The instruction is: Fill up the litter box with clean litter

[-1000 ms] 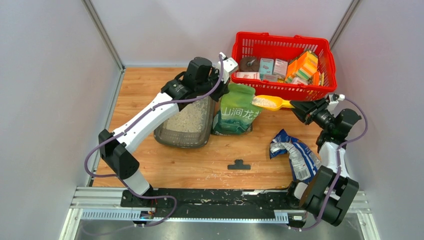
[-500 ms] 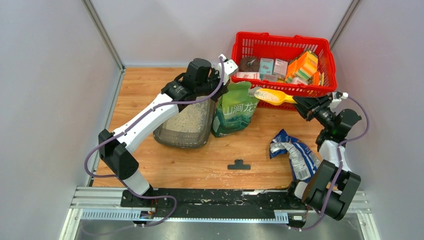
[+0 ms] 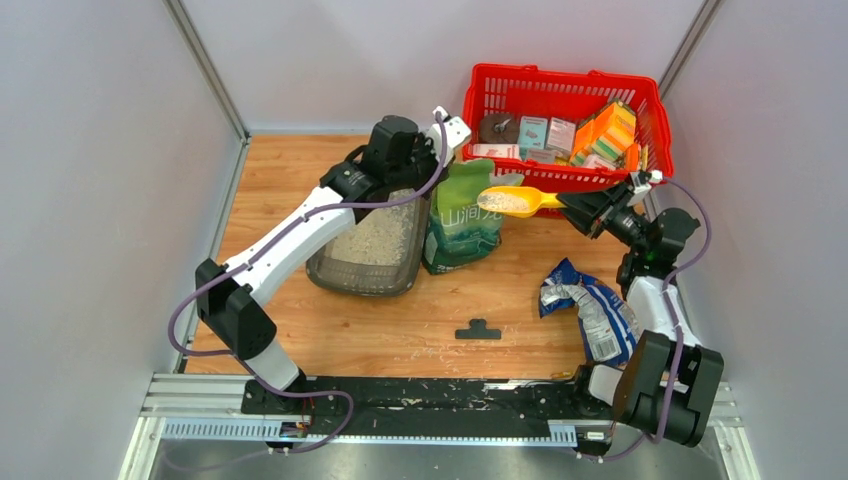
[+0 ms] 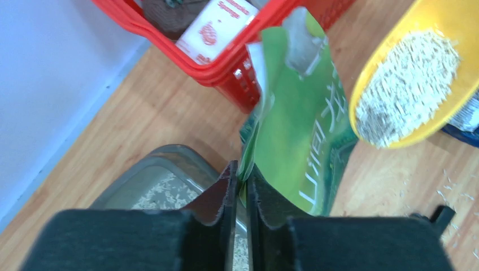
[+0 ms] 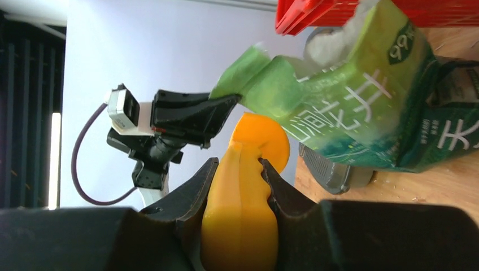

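Two grips for you to log: left gripper (image 4: 242,172) jaws pinched near-together on top edge of green bag (image 4: 299,124), so mouth stands up and open. Right gripper (image 5: 238,169) jaws clamped on handle of yellow scoop (image 3: 512,201), bowl level so clean litter (image 4: 404,84) doesn't spill. Scoop hovers over bag; litter box (image 3: 360,285) just left of bag, under left arm, part filled. Your next move, likely: carry scoop over box, tip
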You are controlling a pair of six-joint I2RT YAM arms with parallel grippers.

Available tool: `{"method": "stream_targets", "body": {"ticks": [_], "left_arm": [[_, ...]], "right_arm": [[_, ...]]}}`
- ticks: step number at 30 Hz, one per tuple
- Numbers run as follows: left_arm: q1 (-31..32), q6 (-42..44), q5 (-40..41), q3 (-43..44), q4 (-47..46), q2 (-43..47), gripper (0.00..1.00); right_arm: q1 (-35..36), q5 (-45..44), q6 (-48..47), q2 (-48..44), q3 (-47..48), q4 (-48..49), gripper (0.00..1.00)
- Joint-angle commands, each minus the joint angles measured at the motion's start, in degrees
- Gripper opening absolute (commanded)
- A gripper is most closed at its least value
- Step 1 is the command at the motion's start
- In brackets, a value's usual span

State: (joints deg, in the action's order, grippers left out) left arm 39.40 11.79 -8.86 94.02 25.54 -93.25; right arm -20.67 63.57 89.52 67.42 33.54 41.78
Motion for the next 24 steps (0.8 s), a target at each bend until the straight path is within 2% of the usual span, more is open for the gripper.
{"method": "stream_targets", "body": {"ticks": [1, 2, 4, 5, 6, 18, 24], "left_arm": [[-1.5, 3.6, 2.5, 4.8, -8.3, 3.9, 0.29], [-1.7, 3.0, 2.4, 5.5, -7.5, 4.0, 0.46], [-2.6, 2.4, 1.9, 7.5, -4.6, 4.7, 0.57], [-2.9, 2.7, 1.4, 7.8, -3.8, 5.2, 0.68], [-3.4, 2.7, 1.6, 7.5, -3.0, 6.0, 0.72], [-10.5, 3.5, 12.1, -9.5, -1.8, 25.8, 0.75], [-11.2, 6.8, 15.0, -15.5, -0.4, 33.5, 0.75]], "right_arm": [[3.0, 0.7, -0.9, 0.9, 4.8, 0.7, 0.0], [4.5, 0.8, -0.8, 1.6, 6.3, 0.9, 0.0], [7.1, 0.5, -0.9, 3.7, 7.6, 0.9, 0.0], [8.0, 0.2, -0.9, 4.6, 8.1, 0.8, 0.0], [9.0, 0.1, -1.0, 6.0, 9.3, 0.6, 0.0], [25.5, -2.6, -2.9, 19.3, 21.9, -1.6, 0.0], [32.0, -6.9, -7.0, 27.1, 32.1, -5.5, 0.0]]}}
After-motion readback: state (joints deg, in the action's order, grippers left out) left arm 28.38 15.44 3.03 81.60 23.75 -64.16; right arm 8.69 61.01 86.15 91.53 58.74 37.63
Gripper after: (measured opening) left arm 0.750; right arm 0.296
